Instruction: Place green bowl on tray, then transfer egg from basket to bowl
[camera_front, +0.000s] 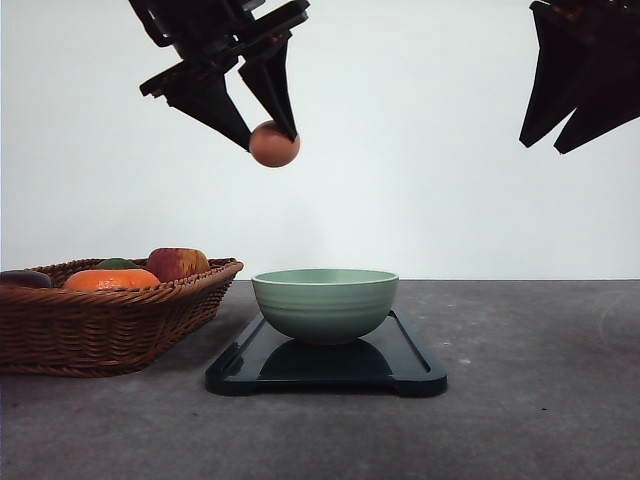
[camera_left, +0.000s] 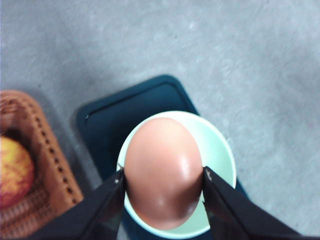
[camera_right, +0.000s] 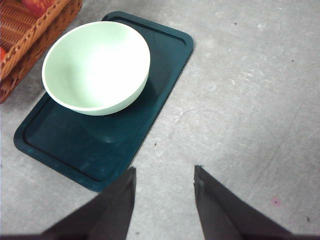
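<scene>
The tray (camera_front: 325, 370), a glossy navy-black rectangle with rounded corners and a low rim, lies on the grey tabletop (camera_front: 530, 400) nearest the camera. On it stands the green bowl (camera_front: 325, 303), pale celadon with faint horizontal ridges and a lighter rim; it looks empty. To its left sits the brown woven basket (camera_front: 100, 325), just beside the tray, holding an orange fruit (camera_front: 112, 279), a red-yellow apple (camera_front: 177, 263) and something dark at the edge, too cropped to name. High above the bowl, the left gripper (camera_front: 272, 140) pinches the egg (camera_front: 273, 144), smooth and brown-orange, between its two fingertips. The right gripper (camera_front: 552, 140) hangs raised on the right, its fingers spread and holding nothing.
</scene>
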